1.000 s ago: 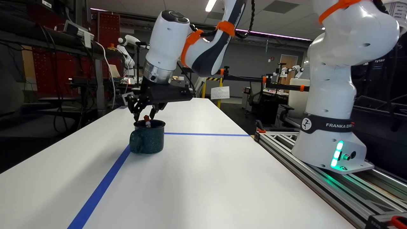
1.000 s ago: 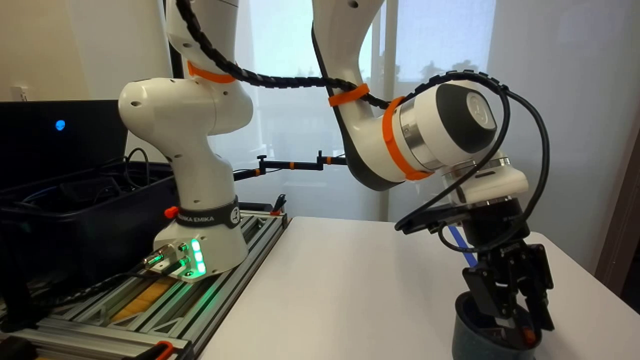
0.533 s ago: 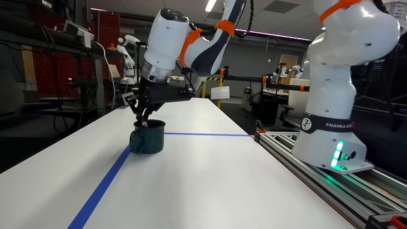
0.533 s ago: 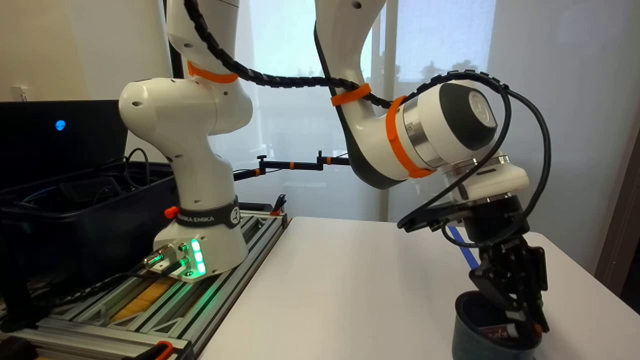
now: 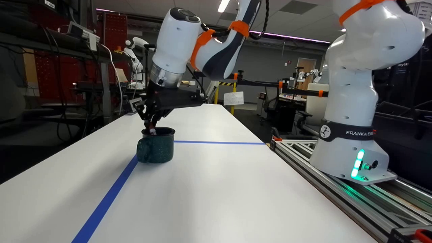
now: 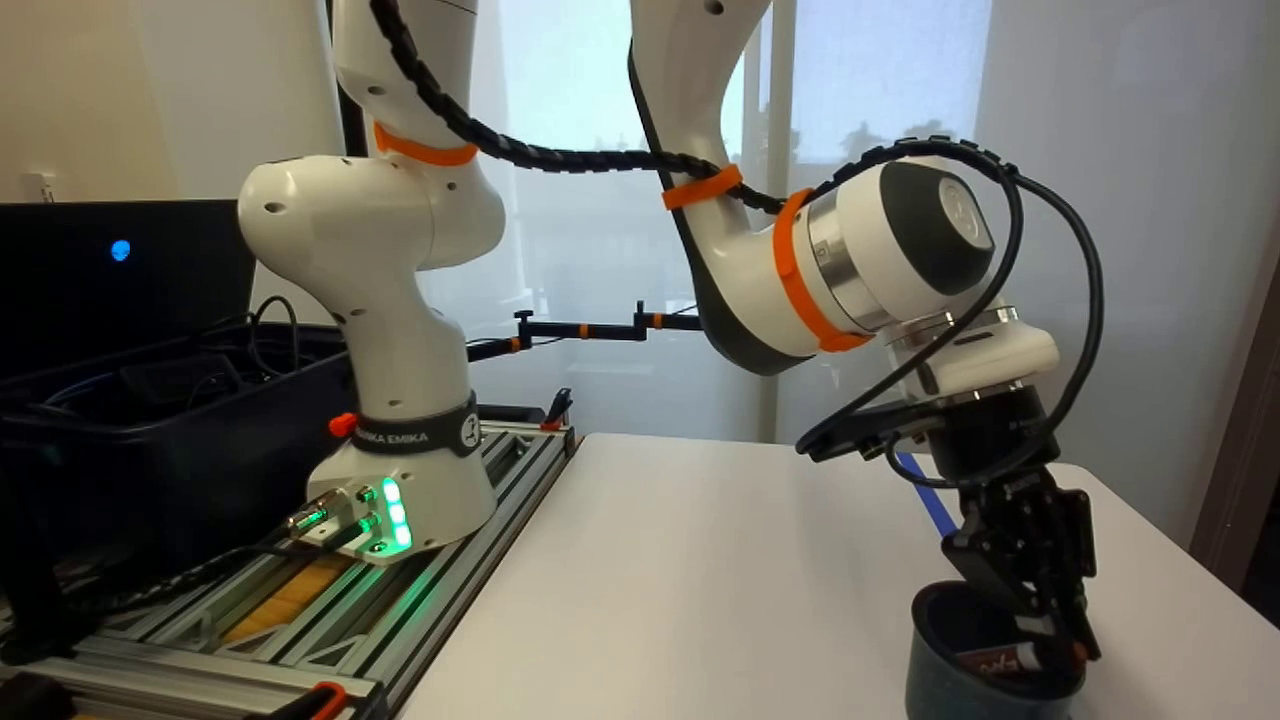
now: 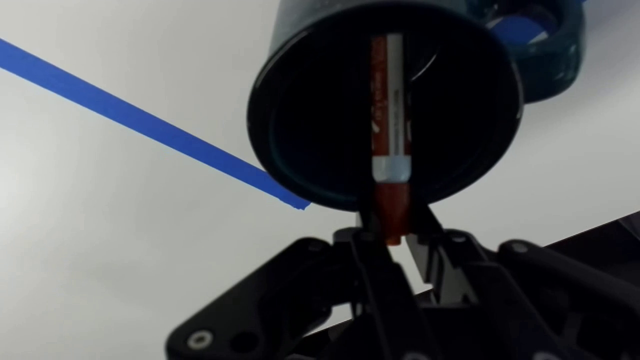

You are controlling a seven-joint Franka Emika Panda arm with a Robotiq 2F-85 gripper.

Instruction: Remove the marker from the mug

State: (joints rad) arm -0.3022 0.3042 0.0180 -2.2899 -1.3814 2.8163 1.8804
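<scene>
The dark teal-green mug [image 5: 157,149] stands upright on the white table, its handle toward the camera in an exterior view. It also shows in an exterior view [image 6: 935,672] and in the wrist view [image 7: 322,15]. The red marker [image 7: 389,100], with a white band and a red cap, leans inside the mug, cap end at the rim. It also shows in both exterior views [image 5: 153,131] [image 6: 1000,660]. My gripper [image 7: 392,205] is shut on the marker's cap at the mug's rim. It is also in both exterior views [image 5: 151,127] [image 6: 1062,638]. The marker's lower end is inside the mug.
Blue tape [image 5: 108,199] runs along the white table [image 5: 219,189] by the mug. The robot's base [image 5: 351,158] stands on a metal frame [image 6: 300,590] at the table's side. A dark bin [image 6: 180,470] is beyond the frame.
The gripper has gone from open around the marker to shut on its cap. The marker has tilted with it. Since half a second ago the gripper and mug have moved only very slightly.
</scene>
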